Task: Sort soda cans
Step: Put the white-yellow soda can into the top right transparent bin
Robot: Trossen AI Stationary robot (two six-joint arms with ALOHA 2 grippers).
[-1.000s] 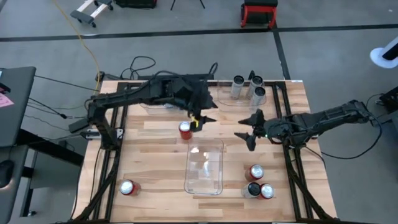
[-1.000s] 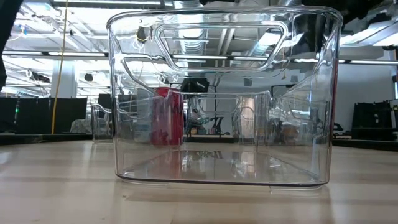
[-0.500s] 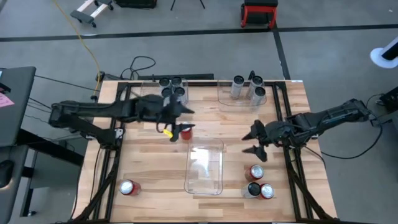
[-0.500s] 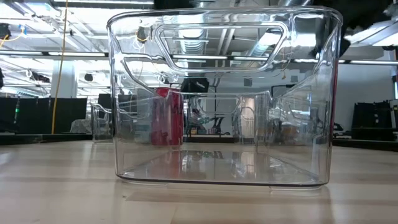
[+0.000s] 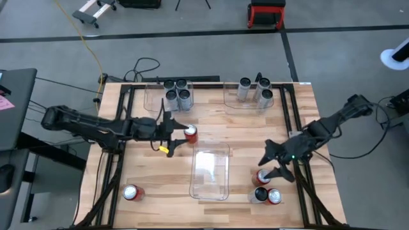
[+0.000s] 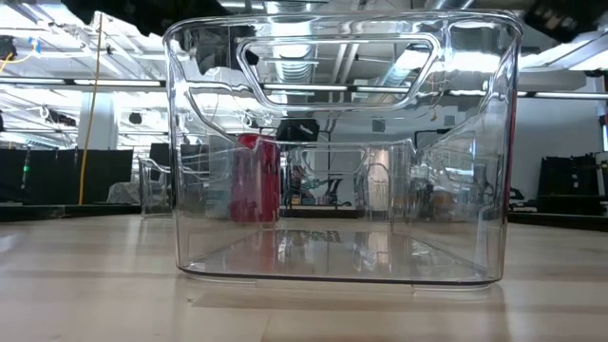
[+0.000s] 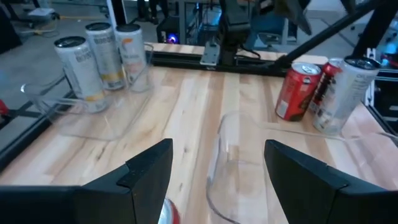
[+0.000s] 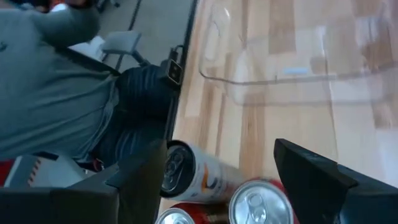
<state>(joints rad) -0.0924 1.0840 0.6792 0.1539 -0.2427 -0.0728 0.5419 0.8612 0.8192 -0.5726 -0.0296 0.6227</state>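
A red soda can (image 5: 190, 133) stands upright mid-table. My left gripper (image 5: 171, 134) is open just left of it, level, fingers pointing at it; in the left wrist view only the can's top (image 7: 168, 214) shows between my open fingers. My right gripper (image 5: 271, 161) is open above a red can (image 5: 262, 177), with a dark-topped silver can (image 5: 259, 193) and another red can (image 5: 275, 197) close by. The right wrist view shows these can tops (image 8: 255, 202) below my open gripper (image 8: 221, 180). Silver cans (image 5: 176, 93) with dark tops (image 5: 255, 89) stand in the far bins.
An empty clear bin (image 5: 211, 172) sits near the table's middle and fills the low view (image 6: 342, 152), the red can (image 6: 256, 176) showing through it. A lone red can (image 5: 131, 193) stands at the near left. A person in grey (image 8: 56, 81) is at the near side of the table.
My left gripper has drawn back from over the mid-table red can toward the table's left edge, and the arm has cleared the far-left bin. My right gripper has moved toward the near edge, over the near-right cans. The red can has stayed put.
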